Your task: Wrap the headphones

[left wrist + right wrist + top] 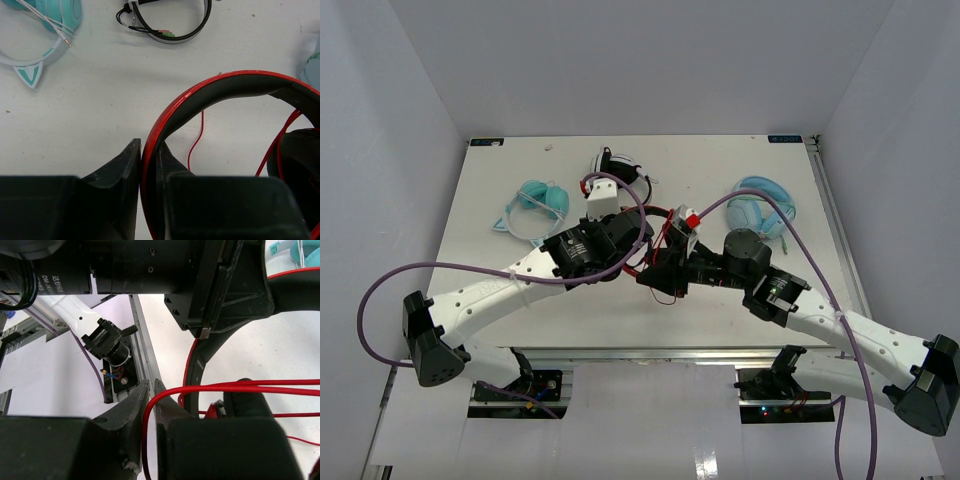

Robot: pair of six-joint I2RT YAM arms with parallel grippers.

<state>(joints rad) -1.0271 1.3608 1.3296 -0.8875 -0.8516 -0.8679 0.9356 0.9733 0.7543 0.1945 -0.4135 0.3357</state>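
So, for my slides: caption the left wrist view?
Left gripper shut on the red headphones; a teal pair and a black-and-white pair lie beyond.

A white table (720, 165) is filling the middle of the top view, and its bare surface is taking soft, even light with only faint shadows. Pale lavender-grey walls are closing it in. The back wall (640, 60) is rising at 12 o'clock, the left wall (370, 150) is standing at 9 o'clock and the right wall (910, 120) at 3 o'clock. A small teal label (485, 142) is sitting at the table's far corner at 11 o'clock and a second label (785, 138) at 1 o'clock. A metal rail (650, 353) is running along the table's near edge at 6 o'clock. Below it a glossy white surface (650, 430) is catching a dim reflection.
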